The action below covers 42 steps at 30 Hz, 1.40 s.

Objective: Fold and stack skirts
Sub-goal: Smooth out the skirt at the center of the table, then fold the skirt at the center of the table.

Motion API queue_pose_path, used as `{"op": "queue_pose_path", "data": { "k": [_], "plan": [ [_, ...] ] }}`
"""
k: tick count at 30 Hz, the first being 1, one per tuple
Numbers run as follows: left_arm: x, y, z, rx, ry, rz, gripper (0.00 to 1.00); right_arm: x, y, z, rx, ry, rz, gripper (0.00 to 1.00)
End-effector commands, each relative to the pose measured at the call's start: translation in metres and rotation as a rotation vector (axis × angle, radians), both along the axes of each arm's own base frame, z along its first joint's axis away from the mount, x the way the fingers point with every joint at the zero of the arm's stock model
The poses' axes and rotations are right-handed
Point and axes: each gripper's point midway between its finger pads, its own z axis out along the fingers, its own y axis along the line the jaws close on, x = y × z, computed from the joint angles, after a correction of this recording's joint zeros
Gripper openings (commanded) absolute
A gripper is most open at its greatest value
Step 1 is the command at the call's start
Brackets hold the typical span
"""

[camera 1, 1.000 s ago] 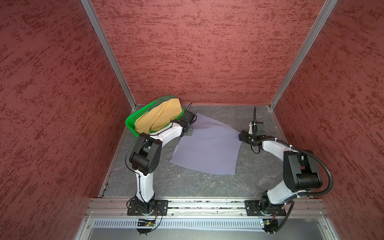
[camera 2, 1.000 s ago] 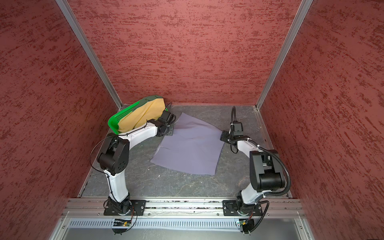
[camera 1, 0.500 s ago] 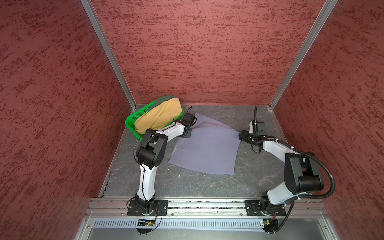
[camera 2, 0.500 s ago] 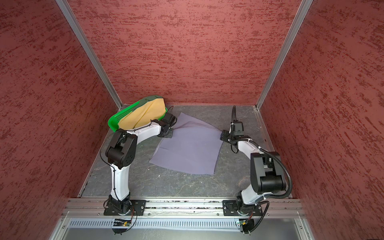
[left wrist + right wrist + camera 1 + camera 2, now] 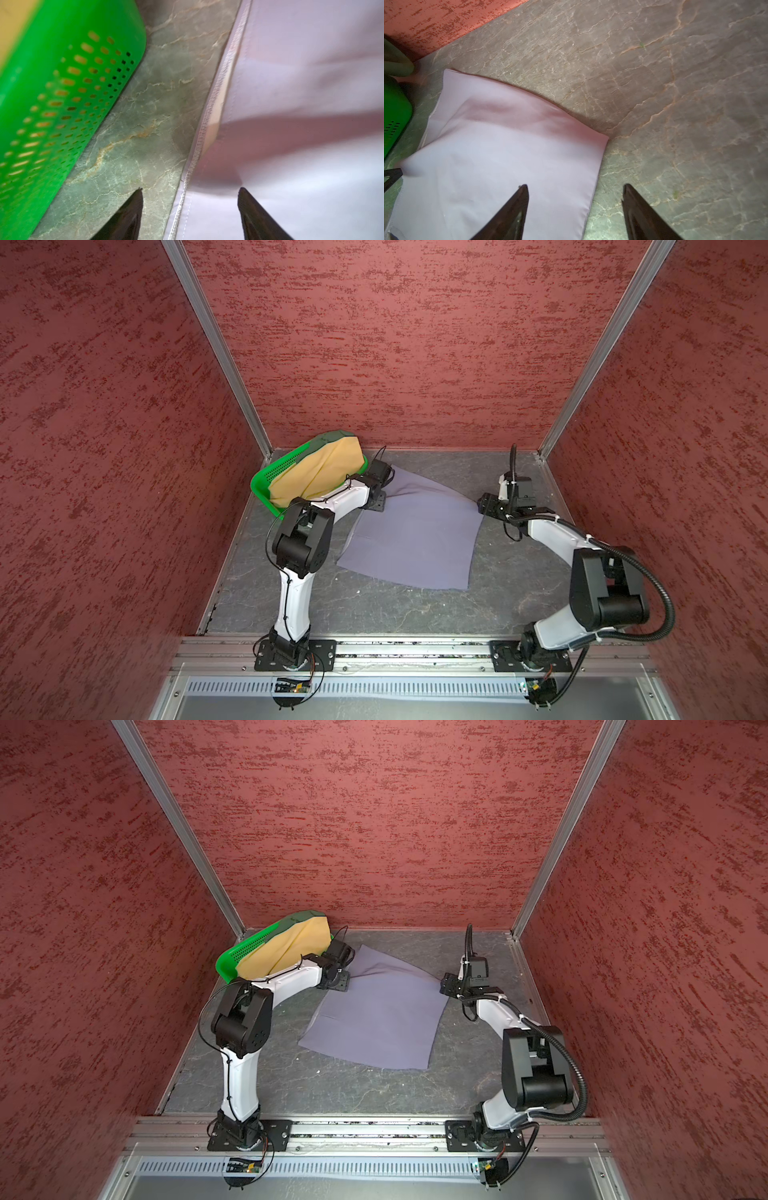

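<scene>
On the table (image 5: 374, 614) I see the lavender-grey skirt (image 5: 415, 539) spread flat, mid-table. The basket (image 5: 266, 485) in the far left corner holds the mustard-yellow skirt (image 5: 316, 472), with the dark green skirt (image 5: 332, 437) peeking out behind it. Left gripper (image 5: 190, 189) is wide, astride the lavender hem, gripping nothing. Right gripper (image 5: 574, 186) is wide over the opposite edge, empty.

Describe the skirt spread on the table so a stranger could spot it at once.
Start at the grey marbled table. Beside the green basket lies the lavender-grey skirt. Unlike the mustard-yellow skirt and dark green skirt, it lies spread outside the basket.
</scene>
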Motion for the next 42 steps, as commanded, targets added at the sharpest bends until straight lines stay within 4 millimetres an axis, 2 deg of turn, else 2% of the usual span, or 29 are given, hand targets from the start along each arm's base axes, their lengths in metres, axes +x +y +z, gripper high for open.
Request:
{"op": "queue_pose_path", "data": {
  "k": [1,5,6,8,13,21,25,29,35,42],
  "plan": [
    [-0.002,-0.016,0.033,-0.066,-0.054,-0.061,0.74,-0.001,0.010,0.010,-0.040,-0.071,0.095,0.71],
    [-0.021,-0.013,0.037,-0.076,-0.030,-0.058,0.75,-0.015,0.033,0.016,-0.198,-0.159,0.279,0.71],
    [-0.028,-0.010,0.036,-0.075,-0.020,-0.045,0.75,-0.021,0.040,0.025,-0.245,-0.205,0.328,0.71],
    [-0.041,-0.002,0.035,-0.079,-0.003,-0.015,0.75,-0.032,0.052,0.027,-0.334,-0.265,0.410,0.72],
    [-0.080,0.015,0.031,-0.090,0.032,0.061,0.75,-0.068,0.092,0.030,-0.505,-0.437,0.659,0.77],
    [-0.152,0.030,0.028,-0.038,0.109,0.116,0.68,-0.092,0.115,0.022,-0.637,-0.423,0.823,0.78],
    [-0.188,0.042,0.021,-0.019,0.180,0.159,0.63,-0.093,0.121,0.022,-0.660,-0.437,0.853,0.78],
    [-0.216,0.042,0.017,-0.106,0.223,0.198,0.58,-0.095,0.131,0.022,-0.697,-0.470,0.902,0.78],
    [-0.236,0.042,0.010,-0.288,0.227,0.271,0.53,-0.100,0.135,0.017,-0.772,-0.473,0.949,0.77],
    [-0.228,0.045,-0.006,-0.439,0.221,0.361,0.49,-0.111,0.145,0.015,-0.793,-0.483,1.009,0.76]
  ]
}}
